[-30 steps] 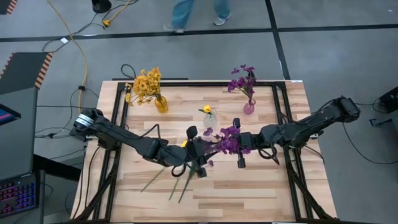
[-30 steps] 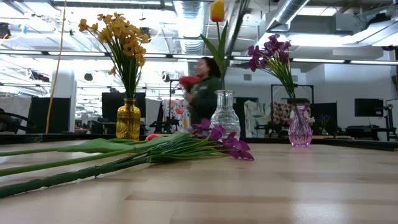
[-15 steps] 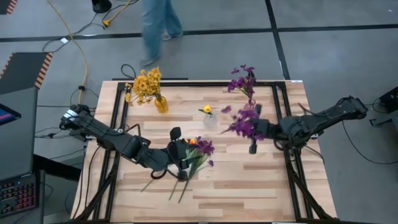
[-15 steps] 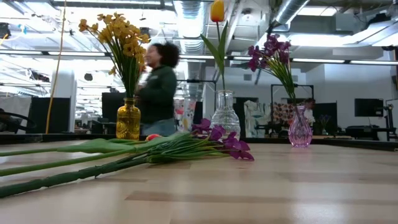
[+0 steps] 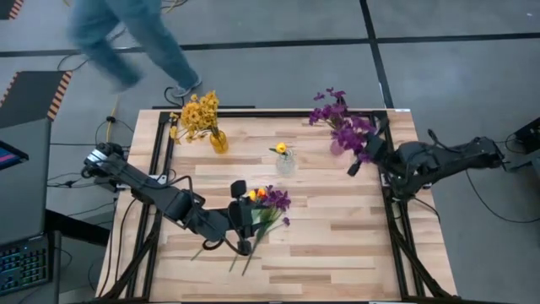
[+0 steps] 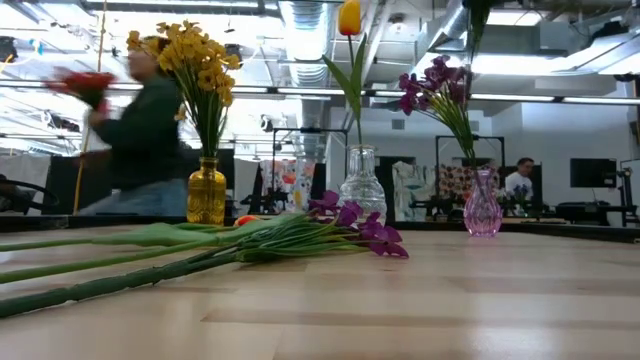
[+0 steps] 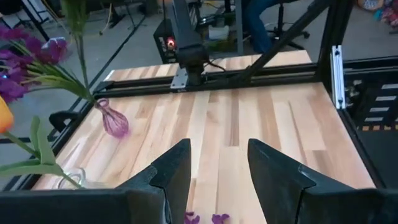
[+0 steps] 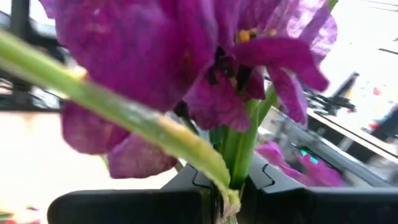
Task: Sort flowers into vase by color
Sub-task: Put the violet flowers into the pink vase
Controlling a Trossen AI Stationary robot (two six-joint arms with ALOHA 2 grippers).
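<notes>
Left tool [image 5: 242, 217] hangs w/ fingers parted, empty, right over loose flowers [image 5: 263, 211] lying on bench [image 5: 337, 245]. Right tool [image 5: 364, 156] clamped on purple flower stem [image 8: 155, 134], blooms [image 5: 353, 135] just ahead of it, beside pink vase [image 6: 482, 210]. Beyond: clear vase [image 5: 285, 160], amber vase [image 5: 218, 140] w/ yellow blooms.

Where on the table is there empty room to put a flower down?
The wood is bare between the loose flowers and the right-hand rail, and in the strip along the near edge. It is crowded around the left gripper, and at the back by the yellow vase, clear vase and pink vase.
</notes>
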